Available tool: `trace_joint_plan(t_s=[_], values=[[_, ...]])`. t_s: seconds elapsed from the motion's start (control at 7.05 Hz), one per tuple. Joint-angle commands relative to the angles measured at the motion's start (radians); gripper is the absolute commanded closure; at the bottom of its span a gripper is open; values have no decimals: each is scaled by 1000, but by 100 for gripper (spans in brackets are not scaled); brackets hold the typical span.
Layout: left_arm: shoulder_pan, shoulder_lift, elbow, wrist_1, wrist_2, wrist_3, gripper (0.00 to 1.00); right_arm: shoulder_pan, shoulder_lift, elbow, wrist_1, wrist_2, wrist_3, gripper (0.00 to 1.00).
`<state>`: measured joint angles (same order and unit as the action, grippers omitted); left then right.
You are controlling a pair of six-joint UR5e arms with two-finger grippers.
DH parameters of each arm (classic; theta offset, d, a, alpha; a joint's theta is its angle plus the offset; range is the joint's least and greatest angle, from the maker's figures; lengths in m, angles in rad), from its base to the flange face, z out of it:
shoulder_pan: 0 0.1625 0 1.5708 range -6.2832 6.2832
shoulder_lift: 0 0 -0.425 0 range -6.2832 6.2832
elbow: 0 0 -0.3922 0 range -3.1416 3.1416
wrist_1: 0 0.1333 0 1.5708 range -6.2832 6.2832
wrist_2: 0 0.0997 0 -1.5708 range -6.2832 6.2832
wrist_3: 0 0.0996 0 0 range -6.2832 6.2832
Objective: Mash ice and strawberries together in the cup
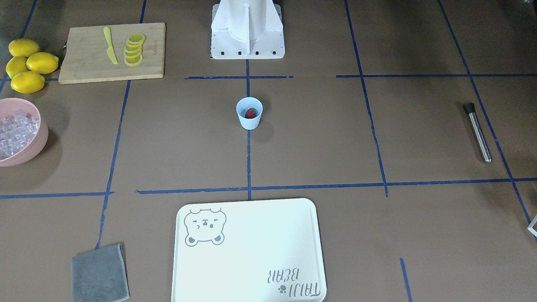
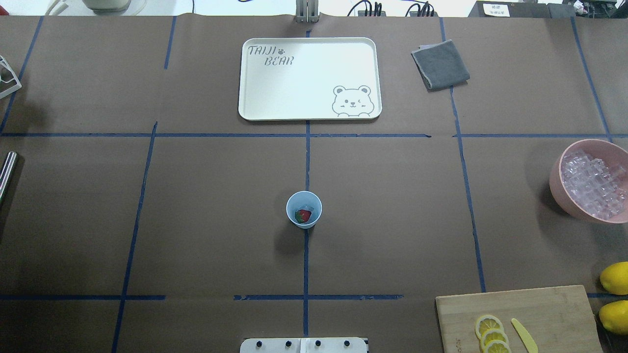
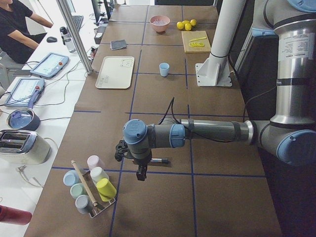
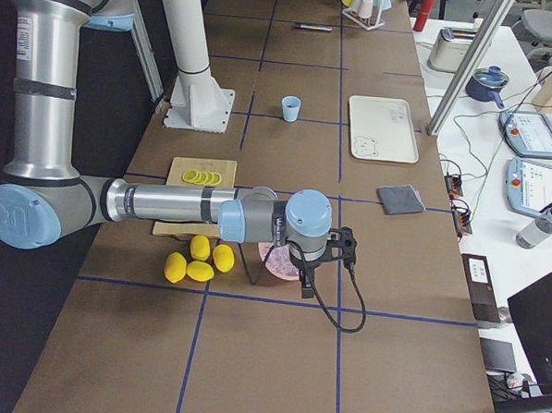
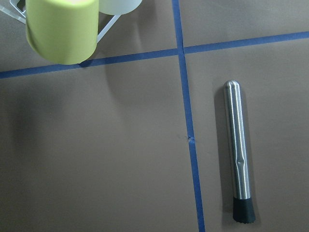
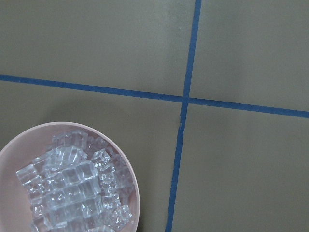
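- The near left arm [image 3: 212, 131] stretches over the table [image 3: 158, 98], its left gripper [image 3: 141, 176] pointing down just beside a metal rod [image 3: 159, 160]; jaws open.
- A rack of pastel cups [image 3: 91, 190] stands nearby.
- Well apart, the cup [image 3: 164, 69] stands upright near a white tray [image 3: 115, 72].

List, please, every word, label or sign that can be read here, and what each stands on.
"TAIJI BEAR": on the cream rectangular plastic tray, beside a paw mark.
Small print on the bamboo cutting board: too blurred to read.
White label at the overhead view's top right: too small to read.
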<state>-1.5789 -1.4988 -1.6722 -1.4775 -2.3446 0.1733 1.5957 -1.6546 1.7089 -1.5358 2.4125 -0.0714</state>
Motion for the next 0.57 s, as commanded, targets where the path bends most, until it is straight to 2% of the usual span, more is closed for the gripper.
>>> trace_joint_plan(t_s=[0.0, 0.43], values=[[-6, 0, 0, -1, 1, 0, 0, -2, 1, -8, 6, -1, 1, 1], [-6, 2, 0, -6, 1, 6, 0, -2, 1, -8, 6, -1, -1, 1]])
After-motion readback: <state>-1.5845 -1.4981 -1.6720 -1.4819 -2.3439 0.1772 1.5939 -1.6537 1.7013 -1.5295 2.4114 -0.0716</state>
